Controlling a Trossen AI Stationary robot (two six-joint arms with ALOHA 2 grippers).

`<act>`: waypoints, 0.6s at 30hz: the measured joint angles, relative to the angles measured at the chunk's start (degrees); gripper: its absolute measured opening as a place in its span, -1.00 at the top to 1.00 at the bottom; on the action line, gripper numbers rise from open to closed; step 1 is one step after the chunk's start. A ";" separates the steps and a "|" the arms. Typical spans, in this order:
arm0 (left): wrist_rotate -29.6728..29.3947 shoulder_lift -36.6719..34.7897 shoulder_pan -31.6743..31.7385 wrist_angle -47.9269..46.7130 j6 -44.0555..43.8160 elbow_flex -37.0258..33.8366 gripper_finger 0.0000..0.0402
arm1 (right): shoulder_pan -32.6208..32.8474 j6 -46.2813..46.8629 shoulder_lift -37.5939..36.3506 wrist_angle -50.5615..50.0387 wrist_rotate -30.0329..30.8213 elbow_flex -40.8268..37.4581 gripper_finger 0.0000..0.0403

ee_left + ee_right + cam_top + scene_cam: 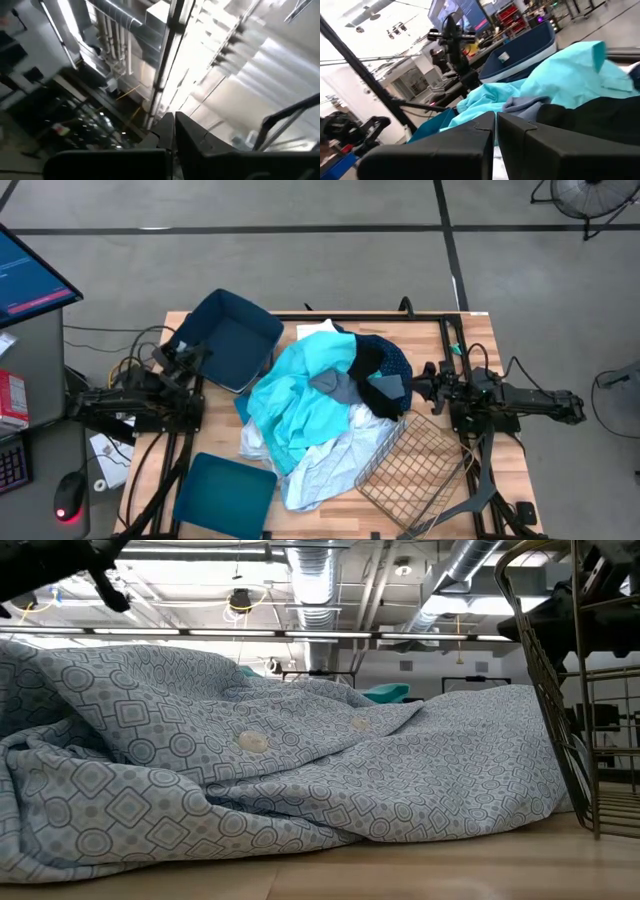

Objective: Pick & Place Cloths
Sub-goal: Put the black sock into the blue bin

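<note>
Cyan fabric tops the pile of cloths [320,405] in the high view, heaped mid-tabletop [470,355] between the two arms, with pale blue-white, grey and navy dotted pieces mixed in. The left gripper [185,358] sits folded back at the tabletop's left edge, jaws shut and holding nothing, just beside a dark blue bin [232,338] standing upright; the cloths lie ahead of those jaws, well apart. A second, teal bin [225,492] lies in front and to the right of that arm. The right gripper [420,385] is stretched low from the right edge, jaws pressed together and empty, their tips close to the navy dotted cloth [385,370]. A wire mesh basket [410,465] lies tilted beside that arm, against the pile. A monitor [30,275] shows at far left; its writing cannot be read.

From the low view, a pale blue-white cloth [280,780] printed with small geometric shapes fills the frame, two buttons showing; no label is readable. The basket's wire wall [560,720] stands at right.

The left wrist view has its jaws closed together, pointing up at ceiling ducts.

The right wrist view has its jaws closed together, with the cyan cloth [560,80] and a black piece directly ahead, the dark blue bin [520,55] beyond.
</note>
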 joint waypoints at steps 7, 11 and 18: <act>8.05 8.99 -0.02 0.02 -1.35 7.47 1.00 | -0.02 0.00 0.08 1.78 0.11 1.28 0.93; 13.37 20.38 -0.02 -0.06 -0.80 14.33 1.00 | 0.02 -0.41 0.07 8.06 0.11 1.88 0.94; 16.39 40.54 0.00 -1.39 -3.54 28.02 1.00 | 0.17 -8.38 0.09 20.02 0.05 2.14 0.95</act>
